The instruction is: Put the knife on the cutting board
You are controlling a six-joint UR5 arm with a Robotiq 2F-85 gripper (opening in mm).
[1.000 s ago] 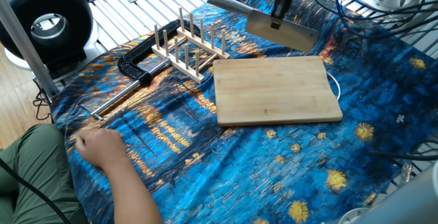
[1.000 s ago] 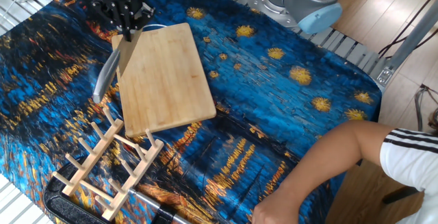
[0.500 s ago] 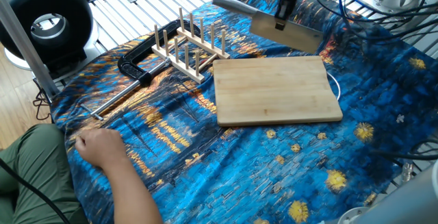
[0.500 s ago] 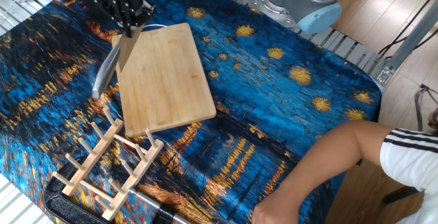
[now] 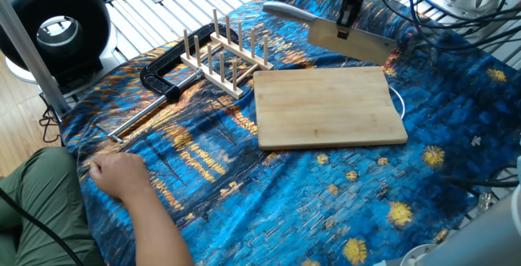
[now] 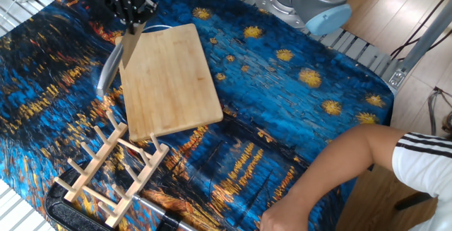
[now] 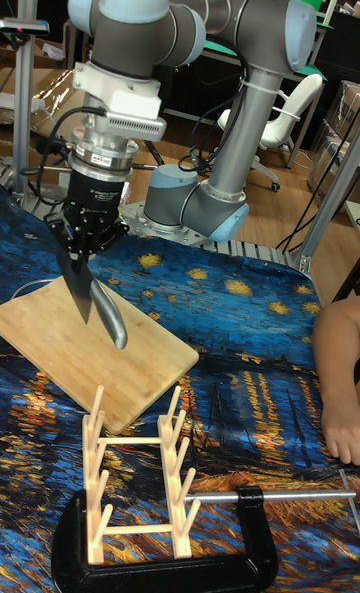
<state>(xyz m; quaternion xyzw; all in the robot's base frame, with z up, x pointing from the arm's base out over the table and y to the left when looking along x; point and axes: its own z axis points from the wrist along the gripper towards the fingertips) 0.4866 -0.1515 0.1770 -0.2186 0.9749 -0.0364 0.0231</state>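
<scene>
My gripper (image 5: 350,15) is shut on the blade of the silver knife (image 5: 352,40), holding it in the air. The blade is on edge over the far edge of the bamboo cutting board (image 5: 326,111), and the handle (image 5: 281,10) sticks out to the left past the board. In the other fixed view the gripper (image 6: 131,25) hangs over the board's (image 6: 173,83) far left corner, with the knife (image 6: 131,47) below it and the handle over the cloth. In the tall fixed view the knife (image 7: 83,291) hangs clear above the board (image 7: 100,358), under the gripper (image 7: 84,253).
A wooden peg rack (image 5: 224,54) and a black clamp (image 5: 161,80) with a long metal bar lie left of the board. A person's hand (image 5: 120,172) rests on the blue starry cloth at the front left. A white cable (image 5: 400,102) runs by the board's right edge.
The gripper has carried the knife a little to the right in one fixed view, over the board's far edge. The board, rack, clamp and hand have not moved.
</scene>
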